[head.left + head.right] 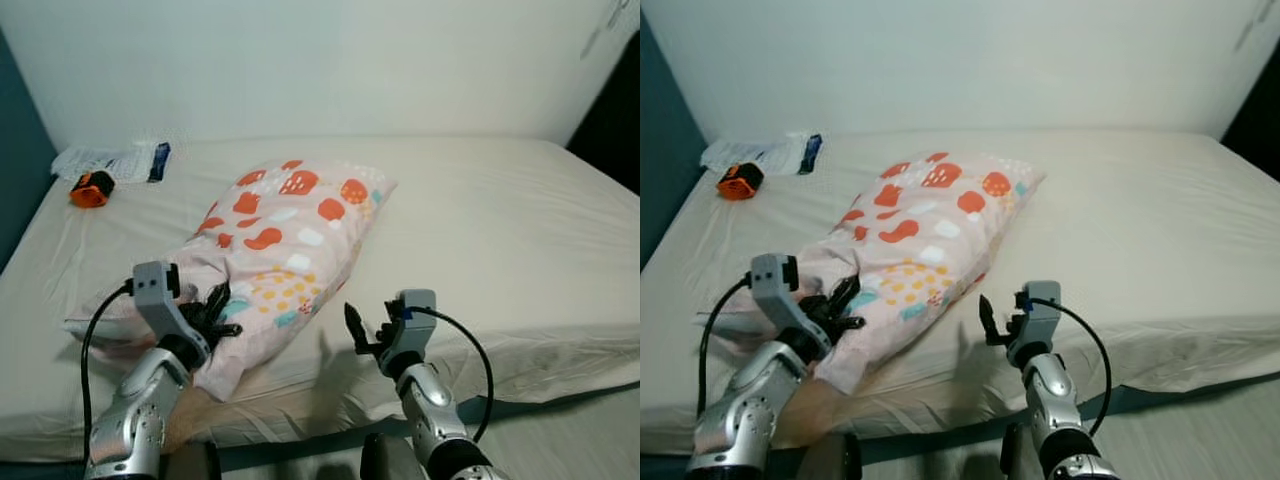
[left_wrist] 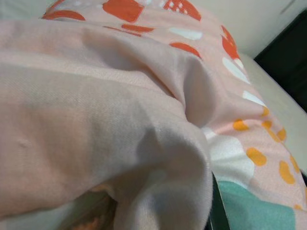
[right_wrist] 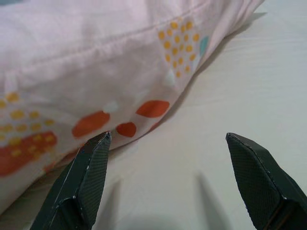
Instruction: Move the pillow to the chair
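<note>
A pink pillow (image 1: 280, 240) printed with red, orange and teal shapes lies slantwise on the white bed (image 1: 500, 220). My left gripper (image 1: 215, 310) is at the pillow's near left corner, its black fingers spread open at bunched pillow fabric. In the left wrist view the creased pink cloth (image 2: 120, 120) sits right against the camera, with one black finger (image 2: 214, 206) at its edge. My right gripper (image 1: 358, 330) hovers open just right of the pillow's near end, low over the sheet. In the right wrist view its two fingertips (image 3: 91, 163) stand wide apart in front of the pillow's edge (image 3: 144, 110).
An orange object (image 1: 91, 188) and a clear plastic packet (image 1: 115, 160) lie at the bed's far left corner. A pale wall stands behind the bed, a dark teal one to the left. The mattress front edge (image 1: 520, 385) runs just before my arms.
</note>
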{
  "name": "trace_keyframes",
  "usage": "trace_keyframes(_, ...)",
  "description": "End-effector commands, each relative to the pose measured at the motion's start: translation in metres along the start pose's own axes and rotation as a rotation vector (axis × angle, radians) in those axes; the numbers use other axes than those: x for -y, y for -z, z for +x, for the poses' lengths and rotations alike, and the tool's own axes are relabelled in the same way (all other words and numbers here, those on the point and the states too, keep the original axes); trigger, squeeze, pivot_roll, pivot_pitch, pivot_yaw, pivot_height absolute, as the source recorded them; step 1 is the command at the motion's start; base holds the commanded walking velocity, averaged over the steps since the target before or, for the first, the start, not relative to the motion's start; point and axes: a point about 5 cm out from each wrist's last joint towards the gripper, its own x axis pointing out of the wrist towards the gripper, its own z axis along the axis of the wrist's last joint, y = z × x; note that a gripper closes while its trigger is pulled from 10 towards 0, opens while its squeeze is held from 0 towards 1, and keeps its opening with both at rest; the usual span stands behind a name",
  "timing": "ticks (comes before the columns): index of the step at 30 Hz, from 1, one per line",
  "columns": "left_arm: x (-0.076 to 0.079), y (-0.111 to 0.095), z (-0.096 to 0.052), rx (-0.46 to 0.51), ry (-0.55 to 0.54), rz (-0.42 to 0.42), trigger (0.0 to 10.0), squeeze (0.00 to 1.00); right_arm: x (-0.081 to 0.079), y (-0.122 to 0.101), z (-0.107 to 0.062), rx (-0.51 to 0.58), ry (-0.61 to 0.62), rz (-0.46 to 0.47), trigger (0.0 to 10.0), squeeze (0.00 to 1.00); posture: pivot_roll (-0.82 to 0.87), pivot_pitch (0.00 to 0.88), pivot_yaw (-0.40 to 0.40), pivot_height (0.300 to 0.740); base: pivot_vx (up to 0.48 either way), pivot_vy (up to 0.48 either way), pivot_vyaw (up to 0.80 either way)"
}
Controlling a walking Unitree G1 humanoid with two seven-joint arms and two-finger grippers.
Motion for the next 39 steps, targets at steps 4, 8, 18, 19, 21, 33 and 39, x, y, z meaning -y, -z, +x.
trace_keyframes(4, -0.005, 0.005, -0.004, -0.069, -0.043, -0.003, 10.0, 0.00, 0.011, -0.001, -0.005, 0.014, 0.043, -0.007, 10.0, 0.00, 0.06, 0.000, -0.084, 0.561, 0.000, 0.000, 0.00)
trace_keyframes(8, -0.005, 0.005, -0.004, -0.074, -0.046, -0.011, 10.0, 0.00, 0.012, -0.001, -0.005, 0.015, 0.044, -0.006, 10.0, 0.00, 0.06, 0.000, -0.084, 0.561, 0.000, 0.000, 0.00)
trace_keyframes(18, 0.001, 0.040, 0.010, -0.160, -0.142, 0.061, 10.0, 0.00, 0.006, 0.005, -0.004, -0.041, 0.038, -0.020, 10.0, 0.00, 0.05, 0.000, -0.093, 0.561, 0.000, 0.000, 0.00)
trace_keyframes(19, 0.001, 0.042, 0.012, -0.149, -0.155, 0.123, 10.0, 0.00, 0.006, 0.005, -0.004, -0.039, 0.041, -0.027, 10.0, 0.00, 0.06, 0.000, -0.093, 0.561, 0.000, 0.000, 0.00)
trace_keyframes(21, 0.001, 0.042, 0.012, -0.149, -0.155, 0.123, 10.0, 0.00, 0.006, 0.005, -0.004, -0.039, 0.041, -0.027, 10.0, 0.00, 0.06, 0.000, -0.093, 0.561, 0.000, 0.000, 0.00)
trace_keyframes(33, -0.012, 0.044, 0.000, -0.052, -0.308, 0.387, 10.0, 0.00, 0.005, 0.001, -0.004, -0.028, -0.020, -0.041, 10.0, 0.00, 0.06, 0.000, -0.113, 0.596, 0.000, 0.000, 0.00)
trace_keyframes(39, -0.015, 0.039, 0.006, -0.028, -0.313, 0.389, 10.0, 0.00, 0.002, 0.003, -0.001, -0.060, -0.010, -0.046, 10.0, 0.00, 0.06, 0.000, -0.106, 0.611, 0.000, 0.000, 0.00)
